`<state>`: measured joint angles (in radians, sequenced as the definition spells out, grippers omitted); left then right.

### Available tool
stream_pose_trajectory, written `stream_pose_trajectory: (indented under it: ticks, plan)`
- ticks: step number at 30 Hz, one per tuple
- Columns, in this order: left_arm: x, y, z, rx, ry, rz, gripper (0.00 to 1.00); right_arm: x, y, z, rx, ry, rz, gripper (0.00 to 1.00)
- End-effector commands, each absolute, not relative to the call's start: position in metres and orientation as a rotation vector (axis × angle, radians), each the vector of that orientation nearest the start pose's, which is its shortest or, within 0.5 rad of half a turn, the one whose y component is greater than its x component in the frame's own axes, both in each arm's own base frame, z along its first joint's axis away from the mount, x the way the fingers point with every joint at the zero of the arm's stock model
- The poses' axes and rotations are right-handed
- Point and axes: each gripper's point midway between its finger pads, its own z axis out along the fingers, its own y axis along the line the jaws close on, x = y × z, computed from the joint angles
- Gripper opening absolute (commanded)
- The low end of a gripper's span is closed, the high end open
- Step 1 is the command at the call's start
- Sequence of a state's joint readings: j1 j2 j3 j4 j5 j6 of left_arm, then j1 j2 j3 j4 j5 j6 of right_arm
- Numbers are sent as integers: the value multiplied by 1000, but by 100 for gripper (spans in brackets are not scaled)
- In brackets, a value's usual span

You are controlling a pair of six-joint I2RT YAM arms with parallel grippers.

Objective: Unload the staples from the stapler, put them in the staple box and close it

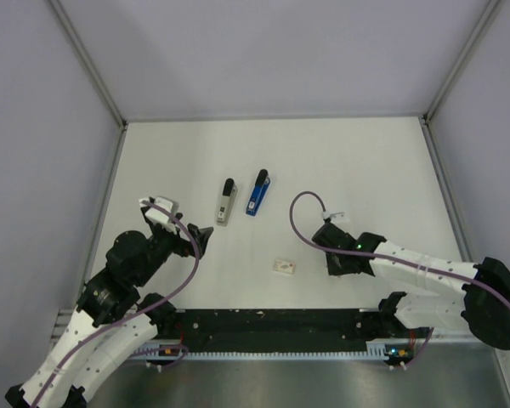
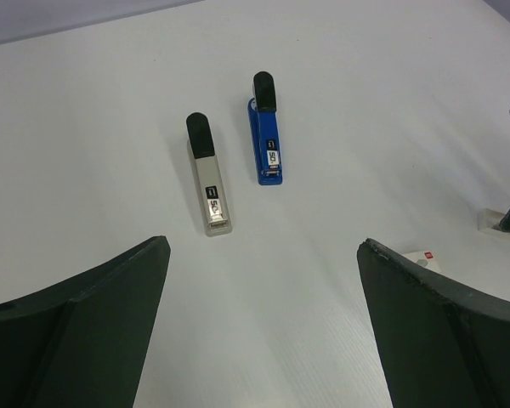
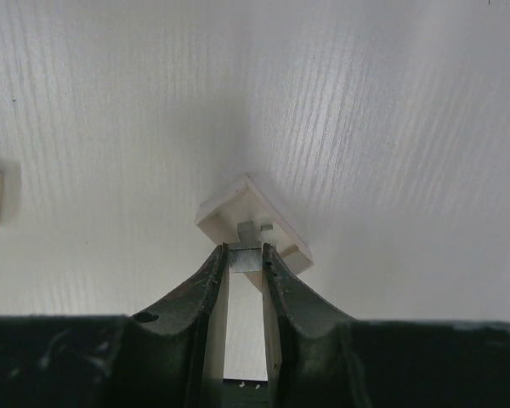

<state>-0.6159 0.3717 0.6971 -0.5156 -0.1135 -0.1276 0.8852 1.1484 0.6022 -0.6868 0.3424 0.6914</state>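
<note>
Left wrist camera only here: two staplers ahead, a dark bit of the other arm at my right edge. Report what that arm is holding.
Observer: The right pincer is shut on a small silvery strip, staples by the look.
Operator: Say where it has that strip.
Observer: Right over a small white tray with a raised rim. I cannot tell whether the strip touches it.
Operator: Now place that pincer against the blue stapler.
Observer: In the top view the blue stapler lies farther out and to the left of that pincer, well apart from it and untouched.
</note>
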Motion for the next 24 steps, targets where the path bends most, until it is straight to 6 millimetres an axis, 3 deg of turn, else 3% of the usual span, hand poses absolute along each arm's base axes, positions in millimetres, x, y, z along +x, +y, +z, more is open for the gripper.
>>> stream_pose_trajectory:
  ticks: [1,18,24]
  plan:
    - [197,-119,269,336,1698,-438,98,167,142,37,-142,2625,31,19]
    - [198,-119,269,338,1703,-434,98,169,140,32,-124,2630,42,21]
    - [199,-120,267,341,1709,-431,98,168,140,29,-125,2637,45,26]
